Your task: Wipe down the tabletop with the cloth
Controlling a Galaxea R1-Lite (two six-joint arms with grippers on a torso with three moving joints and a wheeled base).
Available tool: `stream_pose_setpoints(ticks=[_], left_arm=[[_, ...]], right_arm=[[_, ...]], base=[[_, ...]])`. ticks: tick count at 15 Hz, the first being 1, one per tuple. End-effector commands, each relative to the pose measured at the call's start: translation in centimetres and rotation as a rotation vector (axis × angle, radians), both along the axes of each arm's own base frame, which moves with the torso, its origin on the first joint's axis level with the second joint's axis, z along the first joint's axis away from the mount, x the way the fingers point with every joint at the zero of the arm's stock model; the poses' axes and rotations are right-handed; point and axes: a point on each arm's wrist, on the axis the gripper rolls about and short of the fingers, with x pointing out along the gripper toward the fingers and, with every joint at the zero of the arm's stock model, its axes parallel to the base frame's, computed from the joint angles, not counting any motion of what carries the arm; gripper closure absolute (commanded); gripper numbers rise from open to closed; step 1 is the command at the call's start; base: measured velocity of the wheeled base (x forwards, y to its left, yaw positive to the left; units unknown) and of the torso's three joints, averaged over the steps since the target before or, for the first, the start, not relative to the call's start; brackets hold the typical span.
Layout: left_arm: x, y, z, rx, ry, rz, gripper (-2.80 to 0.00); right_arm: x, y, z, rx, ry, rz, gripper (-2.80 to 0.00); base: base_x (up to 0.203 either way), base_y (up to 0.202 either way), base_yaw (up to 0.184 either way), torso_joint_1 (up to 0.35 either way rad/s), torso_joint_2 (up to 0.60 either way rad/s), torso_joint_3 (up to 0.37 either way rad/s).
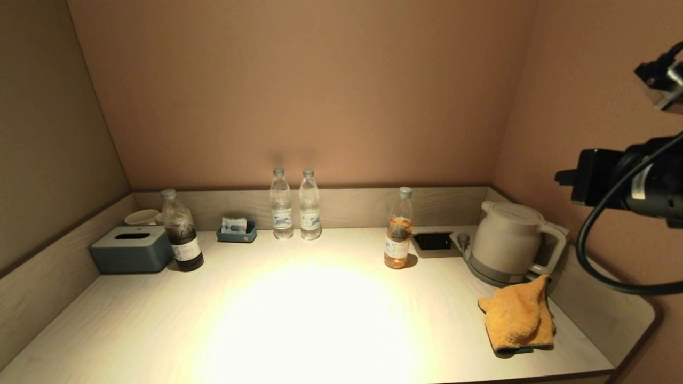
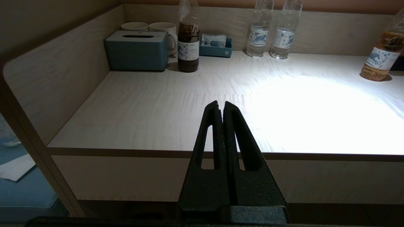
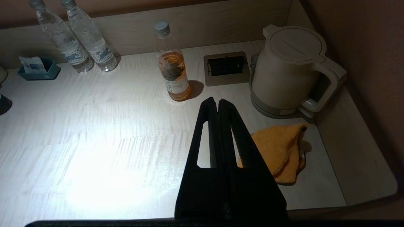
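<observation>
Desk (image 1: pixel 320 320): wide pale wood-grain surface with low raised rim, brightly lit at centre, not yet wiped by the look of it. Risk across the whole span: standing items along the back within reach of a broad sweep.

Kettle (image 1: pixel 507 242), on its base at the back right corner, just behind the cloth; likeliest to be struck or shifted during a descent onto the cloth. Recessed socket panel (image 1: pixel 433 241) beside it.

Tissue box (image 1: pixel 132 249) at far left, dark-liquid bottle (image 1: pixel 181 232) just beside it, mugs (image 2: pixel 148 28) behind; small blue tray (image 1: pixel 236 230) near the rim.

Bottles: two clear ones (image 1: pixel 295 205) at the back centre, one amber-liquid bottle (image 1: pixel 398 229) standing forward and alone; tall and narrow, so probably easy to topple with a dragged cloth.

Cloth (image 1: pixel 518 314): orange, crumpled, lying on the desk near the right front corner, close to the rim, untouched. Bunched folds may yield a partial pinch and a drop.

Right hand (image 3: pixel 218 104): raised above the desk near the cloth, fingers pressed together, empty; opening needed before any grasp.

Left hand (image 2: pixel 221 107): off the front edge, fingers likewise together, empty, idle.
</observation>
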Motion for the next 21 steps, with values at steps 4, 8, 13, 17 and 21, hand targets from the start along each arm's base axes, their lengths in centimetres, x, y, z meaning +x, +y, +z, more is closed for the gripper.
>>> stream_pose_setpoints(ticks=[4, 8, 13, 17, 21], left_arm=[[0.0, 0.0, 0.0, -0.001, -0.001, 0.0, 0.0], [0.0, 0.0, 0.0, -0.001, -0.001, 0.0, 0.0], [0.0, 0.0, 0.0, -0.001, -0.001, 0.0, 0.0], [0.0, 0.0, 0.0, -0.001, -0.001, 0.0, 0.0], [0.0, 0.0, 0.0, -0.001, -0.001, 0.0, 0.0]], right_arm=[[-11.9, -2.2, 1.0, 0.01, -0.264, -0.112, 0.0], [-16.4, -3.3, -0.7, -0.003, -0.331, -0.23, 0.0], [-20.1, -3.7, -5.5, -0.072, -0.344, -0.362, 0.0], [-21.8, -3.5, -8.0, -0.102, -0.389, -0.368, 0.0], [-24.1, -3.3, -10.2, -0.077, -0.486, -0.283, 0.0]], base=[[0.0, 0.0, 0.0, 0.0, 0.0, 0.0], [0.0, 0.0, 0.0, 0.0, 0.0, 0.0], [0.0, 0.0, 0.0, 0.0, 0.0, 0.0], [0.0, 0.0, 0.0, 0.0, 0.0, 0.0], [0.0, 0.0, 0.0, 0.0, 0.0, 0.0]])
